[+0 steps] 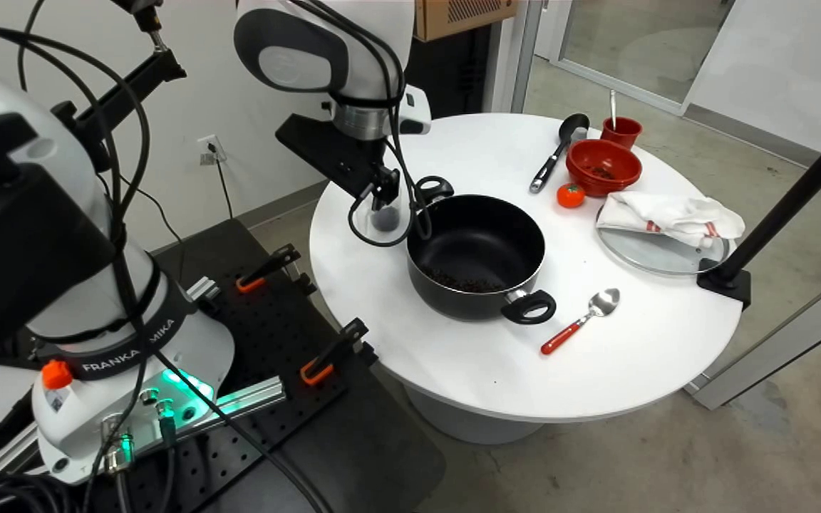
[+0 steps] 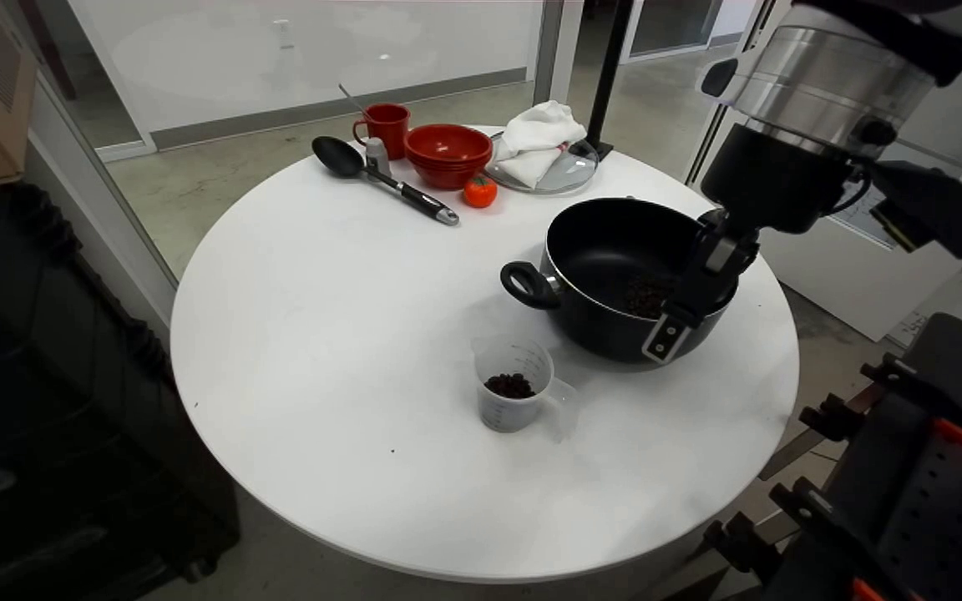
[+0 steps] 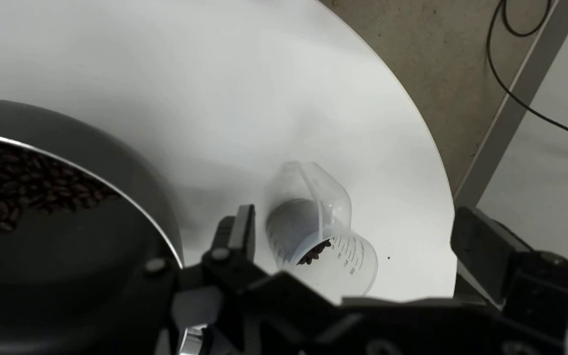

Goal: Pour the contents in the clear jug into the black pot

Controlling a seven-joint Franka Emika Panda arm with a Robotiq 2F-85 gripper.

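Currently, my claw [image 3: 356, 222]: I'm holding both fingers [image 3: 242, 229] wide apart.
Pot [image 3: 77, 246]: holding dark beans [image 3: 22, 182].
Jug [image 3: 294, 217]: standing upright beside it, at its three o'clock in the wrist view, holding more beans [image 3: 313, 253].

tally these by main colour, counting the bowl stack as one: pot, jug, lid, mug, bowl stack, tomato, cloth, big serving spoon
Black: 2 (pot, serving spoon)
Clear: 2 (jug, lid)
Red: 3 (mug, bowl stack, tomato)
White: 1 (cloth)
Total: 8
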